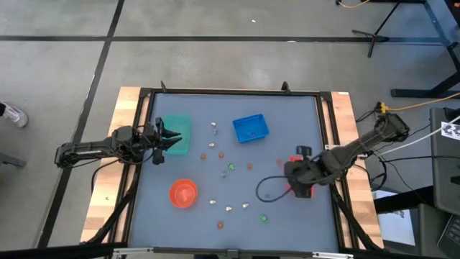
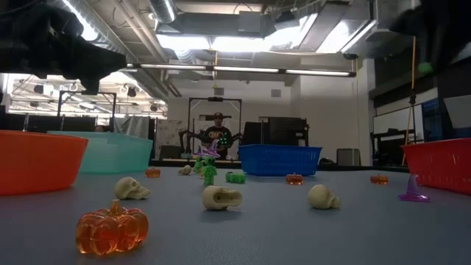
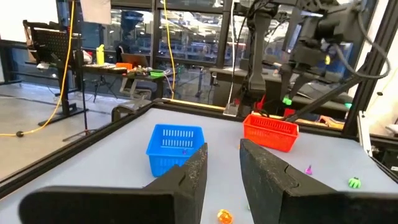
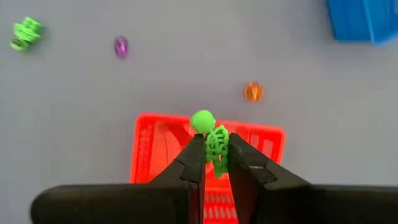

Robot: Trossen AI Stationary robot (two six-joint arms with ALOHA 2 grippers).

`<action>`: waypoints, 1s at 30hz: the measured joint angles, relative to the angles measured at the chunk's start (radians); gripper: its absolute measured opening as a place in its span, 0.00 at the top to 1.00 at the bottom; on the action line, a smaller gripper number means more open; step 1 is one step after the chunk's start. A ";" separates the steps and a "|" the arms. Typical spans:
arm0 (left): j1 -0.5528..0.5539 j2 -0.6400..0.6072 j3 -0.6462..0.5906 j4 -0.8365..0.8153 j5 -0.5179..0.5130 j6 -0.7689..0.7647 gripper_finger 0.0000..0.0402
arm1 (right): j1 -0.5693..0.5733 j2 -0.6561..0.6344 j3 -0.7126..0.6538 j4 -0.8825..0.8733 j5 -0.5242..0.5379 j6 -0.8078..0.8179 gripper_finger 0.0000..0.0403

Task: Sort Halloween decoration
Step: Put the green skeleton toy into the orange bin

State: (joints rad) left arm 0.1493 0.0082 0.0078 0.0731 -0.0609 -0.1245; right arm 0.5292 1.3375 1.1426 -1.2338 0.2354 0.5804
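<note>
Skeleton: green skeleton [image 4: 212, 138], pinched between the fingers of my right gripper [image 4: 216, 163], head poking out past the tips, body hanging between the pads.
Where it hangs: straight above the red tray [image 4: 155, 149], which sits on the right side of the table [image 1: 302, 137]; in the left wrist view the same green speck shows up in the air over that tray.
Step in hand: delivery, I reckon. This piece is lifted and lined up over the red tray, not yet let go.
Next move: I judge I need to part these fingers so the skeleton drops inside the rim; a little lower first would keep it from bouncing out.
Right claw: nearly pressed together, only the thin skeleton between the pads, touching nothing else.
Left claw: my left gripper [image 1: 159, 137] waits at the teal tray [image 1: 180, 126] on the left edge, fingers [image 3: 186, 177] a small gap apart, nothing between them.
Still loose on the table: purple hat [image 2: 414, 190], clear orange pumpkin [image 2: 112, 228], cream skulls such as the skull [image 2: 221, 197], and another green figure [image 2: 210, 172], scattered mid-table.
Other bins: blue tray [image 1: 250, 128] at the far middle, orange bowl [image 1: 182, 193] at the near left.
Progress: early going, by my guess, with plenty left to sort.
</note>
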 joint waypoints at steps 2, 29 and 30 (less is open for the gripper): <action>0.000 0.000 0.000 0.004 0.000 0.000 0.80 | 0.025 -0.036 -0.057 -0.002 0.004 0.070 0.88; 0.000 0.257 0.037 0.238 -0.058 0.000 0.80 | 0.046 -0.064 -0.238 0.063 -0.003 0.177 0.76; 0.000 0.278 0.049 0.238 -0.058 0.000 0.80 | 0.046 -0.064 -0.238 0.063 -0.003 0.177 0.72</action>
State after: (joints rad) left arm 0.1490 0.2865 0.0571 0.3113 -0.1184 -0.1246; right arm 0.5755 1.2736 0.9051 -1.1710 0.2325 0.7574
